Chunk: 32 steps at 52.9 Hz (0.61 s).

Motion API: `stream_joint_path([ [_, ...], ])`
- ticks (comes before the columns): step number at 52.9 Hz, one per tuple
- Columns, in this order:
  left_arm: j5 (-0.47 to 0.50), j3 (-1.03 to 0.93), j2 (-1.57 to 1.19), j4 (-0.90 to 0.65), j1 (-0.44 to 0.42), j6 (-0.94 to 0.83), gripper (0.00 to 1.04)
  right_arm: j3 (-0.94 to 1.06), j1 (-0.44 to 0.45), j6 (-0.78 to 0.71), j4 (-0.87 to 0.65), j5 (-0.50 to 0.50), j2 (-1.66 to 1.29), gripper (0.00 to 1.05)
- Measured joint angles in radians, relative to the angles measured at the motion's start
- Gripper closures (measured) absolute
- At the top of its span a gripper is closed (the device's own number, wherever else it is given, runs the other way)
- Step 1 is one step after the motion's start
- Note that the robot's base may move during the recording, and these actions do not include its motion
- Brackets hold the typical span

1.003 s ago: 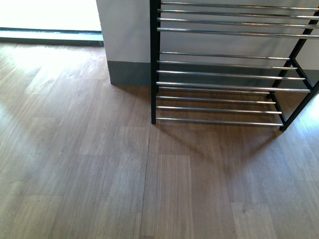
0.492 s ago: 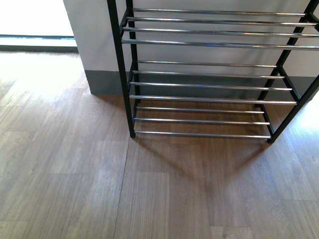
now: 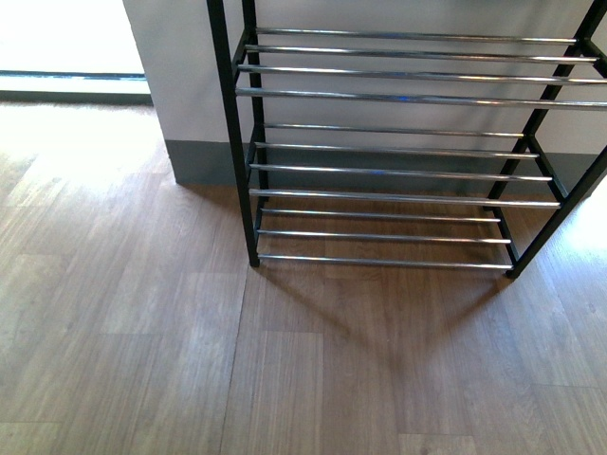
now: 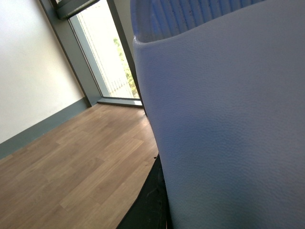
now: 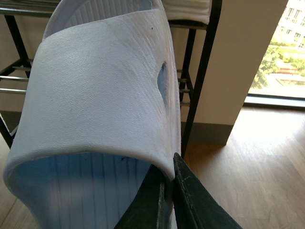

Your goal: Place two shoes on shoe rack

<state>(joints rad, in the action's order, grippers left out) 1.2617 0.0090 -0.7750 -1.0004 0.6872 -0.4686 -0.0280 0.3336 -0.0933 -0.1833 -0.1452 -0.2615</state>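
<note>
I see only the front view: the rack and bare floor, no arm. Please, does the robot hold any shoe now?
Observer: Yes. The right gripper is shut on a pale sandal, pinching its strap edge.
Operator: And the left arm?
Observer: A second sandal fills the left wrist view, above the floor. Only one dark part of the left gripper shows, so its grip is unclear.
Operator: Is something already on the rack?
Observer: Behind the pale sandal, the shoe rack carries something white on a higher tier.

The wood-plank floor (image 3: pixel 142 360) bears the shoe rack (image 3: pixel 398 197) (thin black frame, chrome bars), its feet on the boards. The rack stands close against the wall (image 3: pixel 180 76).
</note>
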Motion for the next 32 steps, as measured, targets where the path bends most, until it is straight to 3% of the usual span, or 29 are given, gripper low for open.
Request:
stream_joint_path([
  [32, 0.000, 0.000, 0.000, 0.000, 0.000, -0.002, 1.03, 0.000, 0.000, 0.000, 0.000, -0.001, 0.000, 1.03],
])
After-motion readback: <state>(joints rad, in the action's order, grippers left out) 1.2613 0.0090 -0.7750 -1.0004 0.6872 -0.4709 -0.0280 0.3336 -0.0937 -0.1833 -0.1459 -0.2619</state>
